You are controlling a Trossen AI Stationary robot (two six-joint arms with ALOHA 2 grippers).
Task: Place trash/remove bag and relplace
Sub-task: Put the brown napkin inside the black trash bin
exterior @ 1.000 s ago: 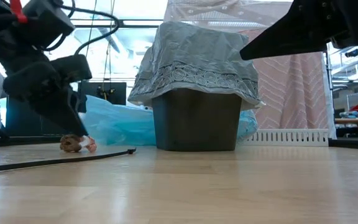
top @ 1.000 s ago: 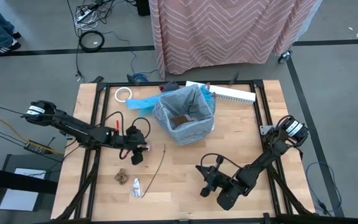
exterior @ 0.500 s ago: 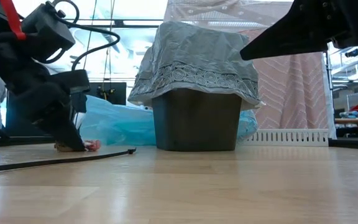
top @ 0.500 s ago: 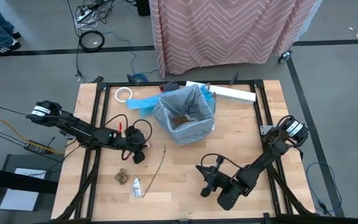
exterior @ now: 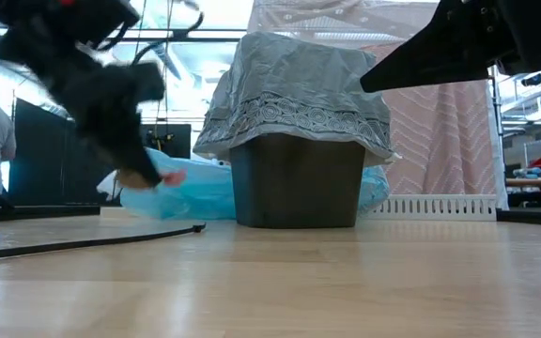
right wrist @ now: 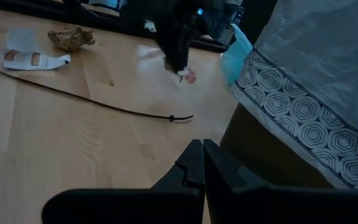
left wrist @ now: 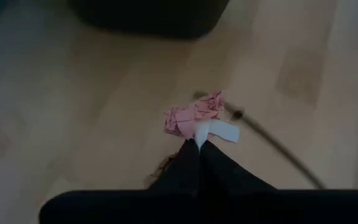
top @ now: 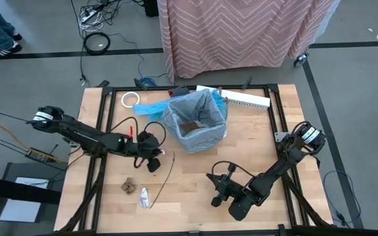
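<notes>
- My left gripper (left wrist: 197, 142) pinches a pink-and-white scrap (left wrist: 199, 116), lifted above the table (top: 195, 177) beside the lined bin (top: 195, 121).
- My right gripper (right wrist: 202, 147) waits, fingers closed, empty.

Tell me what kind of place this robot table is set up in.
Probably a robotics lab or workshop. Cables and a power strip lie loose on the grey floor, a patterned cloth covers something on wheels behind the wooden table, and the low view shows equipment racks.

Both arms low, jaws closed.
</notes>
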